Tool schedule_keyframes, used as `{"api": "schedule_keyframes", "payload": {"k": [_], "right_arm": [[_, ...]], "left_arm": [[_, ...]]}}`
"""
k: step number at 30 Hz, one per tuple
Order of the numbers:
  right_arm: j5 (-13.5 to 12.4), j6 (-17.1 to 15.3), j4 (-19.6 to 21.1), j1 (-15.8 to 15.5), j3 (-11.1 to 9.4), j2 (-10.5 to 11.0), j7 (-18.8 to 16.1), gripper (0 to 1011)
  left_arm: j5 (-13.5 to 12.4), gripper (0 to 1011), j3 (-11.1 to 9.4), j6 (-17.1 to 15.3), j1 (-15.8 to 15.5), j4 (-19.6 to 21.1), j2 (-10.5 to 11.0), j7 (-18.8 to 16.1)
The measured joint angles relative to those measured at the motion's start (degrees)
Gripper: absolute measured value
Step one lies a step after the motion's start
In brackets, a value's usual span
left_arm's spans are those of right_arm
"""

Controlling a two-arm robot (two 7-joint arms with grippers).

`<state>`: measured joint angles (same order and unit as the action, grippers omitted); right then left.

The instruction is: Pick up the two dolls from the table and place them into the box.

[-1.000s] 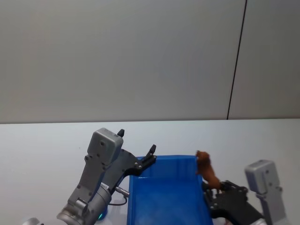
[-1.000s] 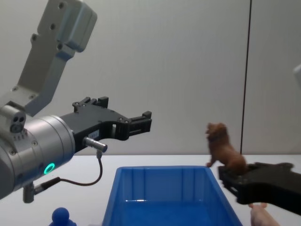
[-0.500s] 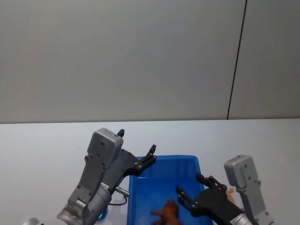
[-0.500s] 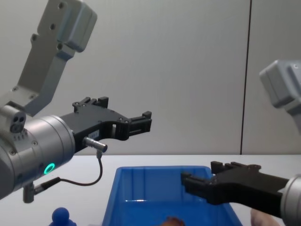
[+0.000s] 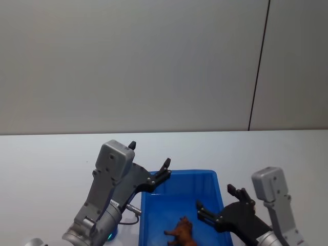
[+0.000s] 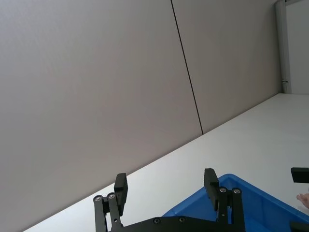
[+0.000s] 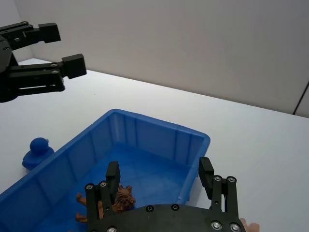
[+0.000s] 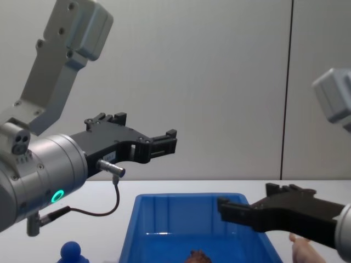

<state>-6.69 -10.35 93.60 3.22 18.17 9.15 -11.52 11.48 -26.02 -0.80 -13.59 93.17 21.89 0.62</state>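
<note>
The brown doll (image 5: 180, 233) lies inside the blue box (image 5: 189, 174), where the right wrist view also shows it (image 7: 118, 200). My right gripper (image 5: 215, 197) hovers open over the box's right side with nothing between its fingers. My left gripper (image 5: 149, 155) is open and raised above the box's far left corner. A deep blue doll (image 8: 71, 252) stands on the table left of the box (image 8: 186, 196). A pale pink doll (image 8: 304, 249) lies on the table right of the box, partly hidden under my right arm.
The white table (image 5: 46, 159) runs back to a grey wall with a dark vertical seam (image 5: 259, 66). A cable (image 8: 112, 203) hangs from my left wrist, just left of the box.
My right gripper opened and let go of the brown doll, which dropped into the box. The gripper swung in over the box, then drew slightly right. The left arm stayed still.
</note>
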Motion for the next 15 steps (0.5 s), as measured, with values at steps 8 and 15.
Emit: {"api": "schedule_keyframes", "payload": {"k": [8,15], "right_arm": [[-1.1,-0.3,2.4,-2.0,-0.8,1.1,3.7,1003],[-1.4,-0.8,4.9,-4.4,-1.5,2.4,7.8,1003]], "left_arm": [[0.0,1001,0.0,0.0,0.0,0.0,0.0,0.0],[0.0,1001,0.0,0.0,0.0,0.0,0.0,0.0]]}}
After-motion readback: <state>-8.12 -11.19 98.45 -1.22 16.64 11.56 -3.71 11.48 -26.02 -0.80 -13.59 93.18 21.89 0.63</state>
